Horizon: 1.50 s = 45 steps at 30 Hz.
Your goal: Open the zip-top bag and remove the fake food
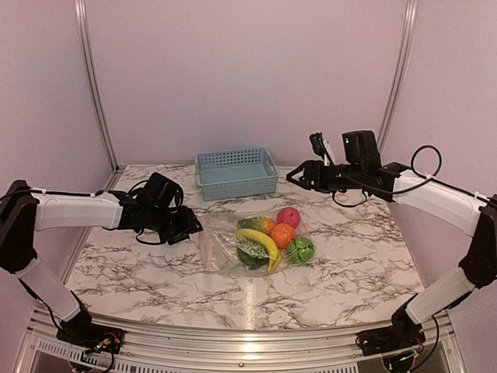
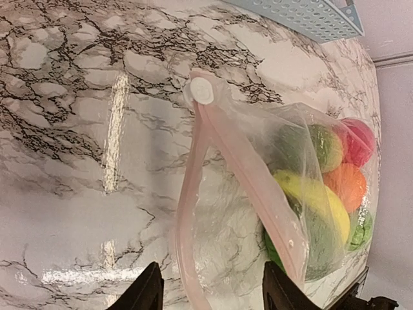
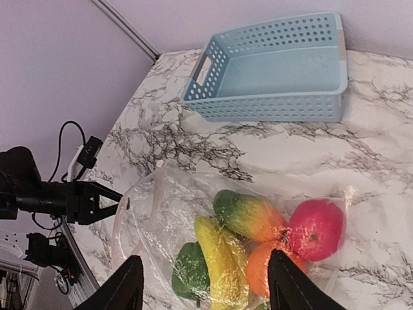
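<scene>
The clear zip-top bag (image 1: 221,250) lies flat mid-table with the fake food inside: yellow banana (image 1: 260,242), orange fruit (image 1: 282,235), red fruit (image 1: 288,217), light green piece (image 1: 300,249). In the left wrist view the bag's (image 2: 226,219) pink zip strips (image 2: 184,219) stand spread apart from the white slider (image 2: 201,90). My left gripper (image 2: 213,294) is open and empty at the bag's left mouth end, a finger on each side. My right gripper (image 3: 206,284) is open and empty, raised above the bag's (image 3: 155,213) far right side, near the red and orange fruits.
The light blue slatted basket (image 1: 236,172) stands at the back of the marble table, just behind the bag. Pale walls with metal corner rails close the back and sides.
</scene>
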Motion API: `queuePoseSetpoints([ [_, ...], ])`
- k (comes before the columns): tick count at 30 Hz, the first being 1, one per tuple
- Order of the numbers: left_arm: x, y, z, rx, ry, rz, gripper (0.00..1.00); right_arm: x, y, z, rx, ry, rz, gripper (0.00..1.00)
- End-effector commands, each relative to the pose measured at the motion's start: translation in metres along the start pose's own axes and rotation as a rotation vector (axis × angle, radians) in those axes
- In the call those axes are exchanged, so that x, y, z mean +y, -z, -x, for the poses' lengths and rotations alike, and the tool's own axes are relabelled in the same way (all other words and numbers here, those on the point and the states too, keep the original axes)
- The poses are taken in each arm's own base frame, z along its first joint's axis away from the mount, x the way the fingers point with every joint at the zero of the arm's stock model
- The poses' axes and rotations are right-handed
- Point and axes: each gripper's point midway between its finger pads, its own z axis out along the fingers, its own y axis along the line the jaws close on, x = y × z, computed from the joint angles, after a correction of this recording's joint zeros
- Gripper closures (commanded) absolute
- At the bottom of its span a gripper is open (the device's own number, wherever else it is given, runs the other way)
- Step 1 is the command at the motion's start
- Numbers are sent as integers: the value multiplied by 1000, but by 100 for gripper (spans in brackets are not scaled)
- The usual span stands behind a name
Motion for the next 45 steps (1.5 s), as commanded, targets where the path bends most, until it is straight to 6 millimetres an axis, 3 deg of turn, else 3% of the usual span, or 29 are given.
queuePoseSetpoints([
  [1,-6,6,-9,34,-53,-67,48,-50,15,-43,102,-99,-87,37],
  [4,-8,0,-14,62,-63,-79,62,-74,24,-60,127,-154,-116,37],
  [9,-14,-5,-16,71,-55,-116,77,-92,27,-75,138,-208,-109,35],
  [17,-39,-36,-27,122,-16,-278,85,-108,4,-99,227,-265,-62,34],
  [23,-51,-57,-40,159,6,-326,81,-114,-8,-115,264,-287,-27,34],
  [28,-52,-68,-54,181,22,-370,72,-120,-18,-128,289,-319,-11,35],
  [34,-73,-67,-63,191,11,-494,59,-127,-29,-144,308,-368,16,39],
  [36,-82,-61,-65,187,10,-556,55,-127,-30,-146,311,-370,27,44],
  [42,-106,-60,-74,220,-6,-660,49,-123,-29,-156,322,-387,53,73],
  [45,-98,-75,-80,234,8,-595,47,-125,-29,-163,335,-403,48,85],
])
